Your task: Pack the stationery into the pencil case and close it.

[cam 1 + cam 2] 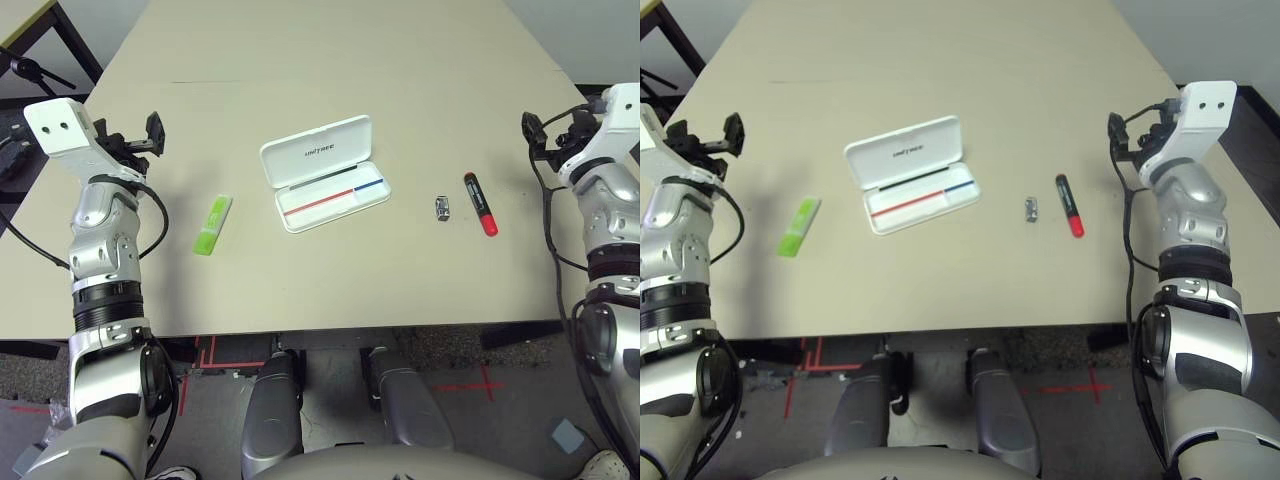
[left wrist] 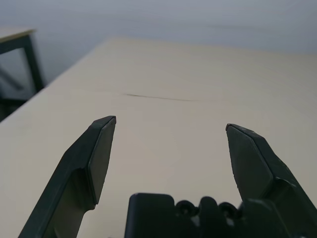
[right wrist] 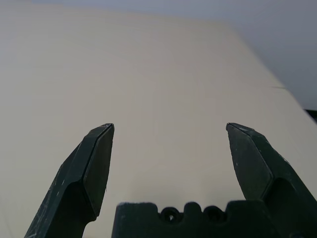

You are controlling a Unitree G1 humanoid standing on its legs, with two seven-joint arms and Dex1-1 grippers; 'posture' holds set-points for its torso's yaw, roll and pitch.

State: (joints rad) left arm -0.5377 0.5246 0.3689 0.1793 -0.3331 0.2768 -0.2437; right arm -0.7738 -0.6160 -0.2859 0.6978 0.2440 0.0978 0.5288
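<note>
The pencil case, lid lettered "unitree", lies open on the table between the left hand and right hand, both spread wide and empty.

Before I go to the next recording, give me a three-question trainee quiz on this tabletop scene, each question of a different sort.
1. True or false: the flat white plastic pencil case lies open, with a red-and-blue pencil already in it.
2. Multiple choice: what lies closest to the black marker with a red cap? A) the lime-green highlighter B) the tiny silver-and-black metal piece C) the pencil case
3. Fill in: both the left gripper and the right gripper stand ____ above the beige table, holding nothing.

Key: 1 true; 2 B; 3 open.
</note>
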